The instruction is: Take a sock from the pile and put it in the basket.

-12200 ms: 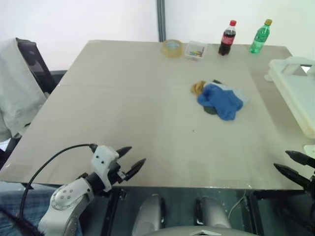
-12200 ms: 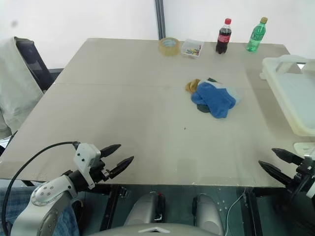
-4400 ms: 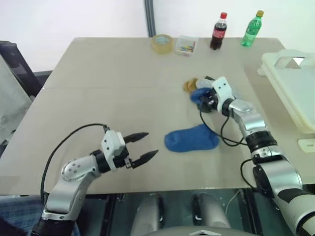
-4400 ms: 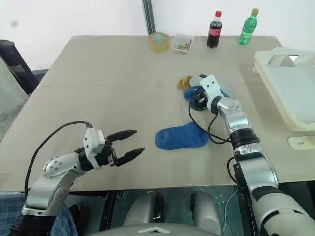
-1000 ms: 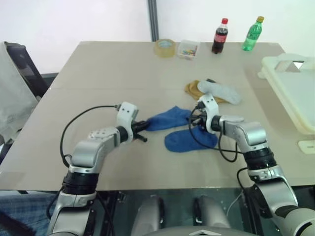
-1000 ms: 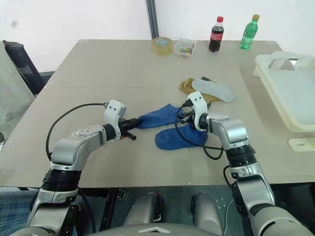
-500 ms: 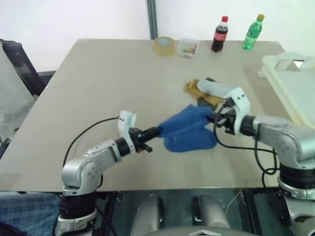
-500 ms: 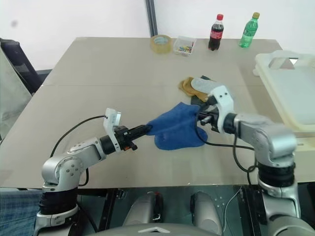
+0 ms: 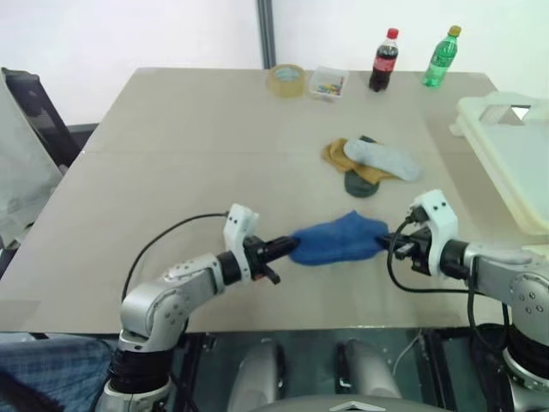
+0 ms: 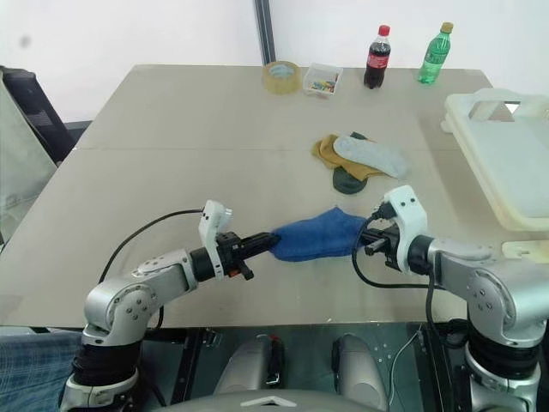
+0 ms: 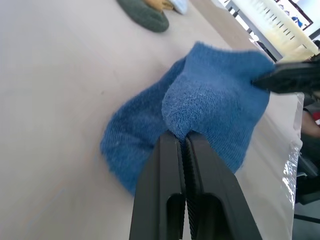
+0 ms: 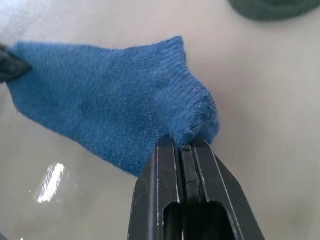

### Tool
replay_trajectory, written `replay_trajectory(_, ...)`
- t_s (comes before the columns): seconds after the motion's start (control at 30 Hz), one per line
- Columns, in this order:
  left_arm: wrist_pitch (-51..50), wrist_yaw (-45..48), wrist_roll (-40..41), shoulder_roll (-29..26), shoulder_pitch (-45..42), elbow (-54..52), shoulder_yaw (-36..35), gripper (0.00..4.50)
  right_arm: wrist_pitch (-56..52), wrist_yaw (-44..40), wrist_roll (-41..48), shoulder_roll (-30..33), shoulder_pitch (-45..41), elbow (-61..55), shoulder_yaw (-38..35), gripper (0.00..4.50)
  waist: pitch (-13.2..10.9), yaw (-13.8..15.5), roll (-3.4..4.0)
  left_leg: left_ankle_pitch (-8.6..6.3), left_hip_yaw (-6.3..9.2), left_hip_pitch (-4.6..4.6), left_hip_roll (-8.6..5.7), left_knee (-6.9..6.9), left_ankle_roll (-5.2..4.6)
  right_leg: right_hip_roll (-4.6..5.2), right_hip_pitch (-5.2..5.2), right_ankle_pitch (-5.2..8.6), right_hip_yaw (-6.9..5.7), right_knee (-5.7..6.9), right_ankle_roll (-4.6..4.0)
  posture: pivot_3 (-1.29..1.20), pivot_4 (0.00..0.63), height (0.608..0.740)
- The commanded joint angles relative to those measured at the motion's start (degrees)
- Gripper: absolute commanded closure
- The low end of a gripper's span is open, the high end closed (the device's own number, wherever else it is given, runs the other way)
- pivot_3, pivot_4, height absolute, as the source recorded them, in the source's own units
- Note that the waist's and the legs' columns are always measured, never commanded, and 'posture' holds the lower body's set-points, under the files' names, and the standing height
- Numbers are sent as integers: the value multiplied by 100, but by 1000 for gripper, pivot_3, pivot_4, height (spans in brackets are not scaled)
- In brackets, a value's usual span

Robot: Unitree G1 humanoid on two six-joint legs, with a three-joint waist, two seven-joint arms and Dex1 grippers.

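Both arms are in over the near edge of the table [image 9: 171, 172], and a blue sock [image 9: 339, 240] is stretched between them. The left gripper [image 9: 290, 248] has its 2 black fingers pinched tight on one end of it, and the right gripper [image 9: 386, 243] is clamped just as tight on the other end, so the sock hangs in a short span between the 2 tips, just over the tabletop. The pile [image 9: 369, 163] sits farther back, near the middle of the table: a grey sock lying across a mustard one with a dark green one under them. The basket [image 9: 506, 163] stands at the right edge, well apart from the held sock. At the far edge are a roll of tape [image 9: 286, 81], a small clear box [image 9: 326, 84] and 2 bottles [image 9: 382, 60].
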State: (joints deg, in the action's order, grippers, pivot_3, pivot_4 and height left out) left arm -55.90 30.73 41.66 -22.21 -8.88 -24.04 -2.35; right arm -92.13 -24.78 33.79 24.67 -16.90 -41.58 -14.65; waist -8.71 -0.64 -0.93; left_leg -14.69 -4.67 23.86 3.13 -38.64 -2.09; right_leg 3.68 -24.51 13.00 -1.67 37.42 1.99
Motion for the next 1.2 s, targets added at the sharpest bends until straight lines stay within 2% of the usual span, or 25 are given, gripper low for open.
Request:
replay_trajectory(0.03,174,-12,-47,4,-51,-66,58,4482,-37,104,84,-3,65,-184,-134,4500,-1,-10,-1,0,0,0,0,0,0,0,0,0,0,0,1,0,150,740)
replay_trajectory(0.53,234,-22,-85,-53,-10,-36,31,4482,19,339,48,-73,95,-147,75,4500,-2,-4,-3,0,3,1,1,1,0,-2,0,0,-2,-2,1,0,150,740)
replay_trajectory(1.2,423,56,-274,-109,60,48,268,4482,647,495,-132,-72,218,263,478,4500,-4,-5,-6,0,3,2,1,2,0,-2,0,1,-2,-4,1,0,150,740)
